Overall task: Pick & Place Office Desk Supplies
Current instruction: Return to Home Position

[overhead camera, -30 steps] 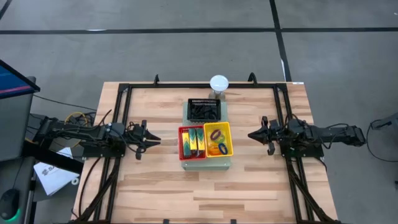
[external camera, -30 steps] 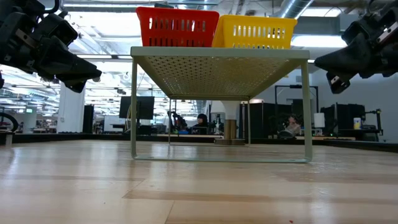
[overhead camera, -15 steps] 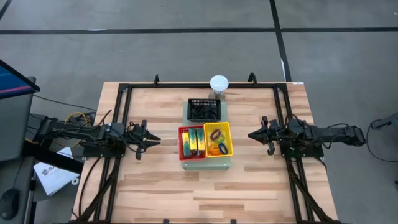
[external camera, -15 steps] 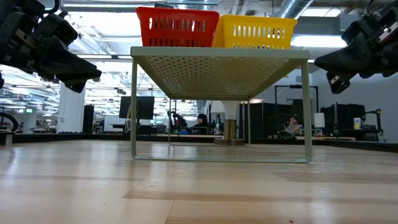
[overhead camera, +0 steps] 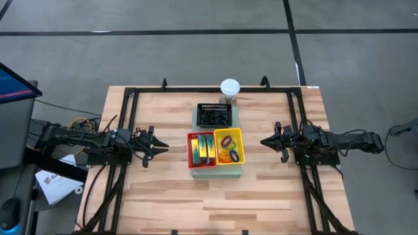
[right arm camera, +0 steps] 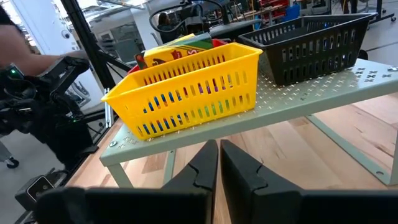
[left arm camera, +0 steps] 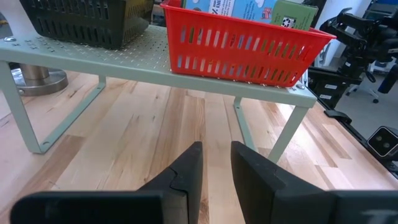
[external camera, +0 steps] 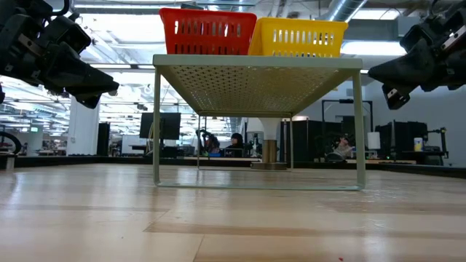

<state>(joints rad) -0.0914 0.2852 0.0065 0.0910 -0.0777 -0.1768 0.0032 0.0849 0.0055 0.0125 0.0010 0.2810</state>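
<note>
A red basket (overhead camera: 202, 149) with yellow-green and teal printed boxes (left arm camera: 249, 7) and a yellow basket (overhead camera: 229, 145) with purple, blue and orange band loops (overhead camera: 227, 141) stand side by side on a pale-green perforated stand (overhead camera: 215, 171) at the table's middle. A black basket (overhead camera: 215, 115) sits on the stand's far part. My left gripper (overhead camera: 160, 149) hovers left of the stand, its fingers (left arm camera: 189, 168) a small gap apart with nothing between them. My right gripper (overhead camera: 264, 141) hovers right of the stand, shut and holding nothing. Both point level at the stand.
A white round dome (overhead camera: 230, 87) on a grey stand is at the table's far edge behind the black basket. A black frame (overhead camera: 130, 98) runs along the table's sides. Bare wood lies near the front edge and under the stand (external camera: 255, 80).
</note>
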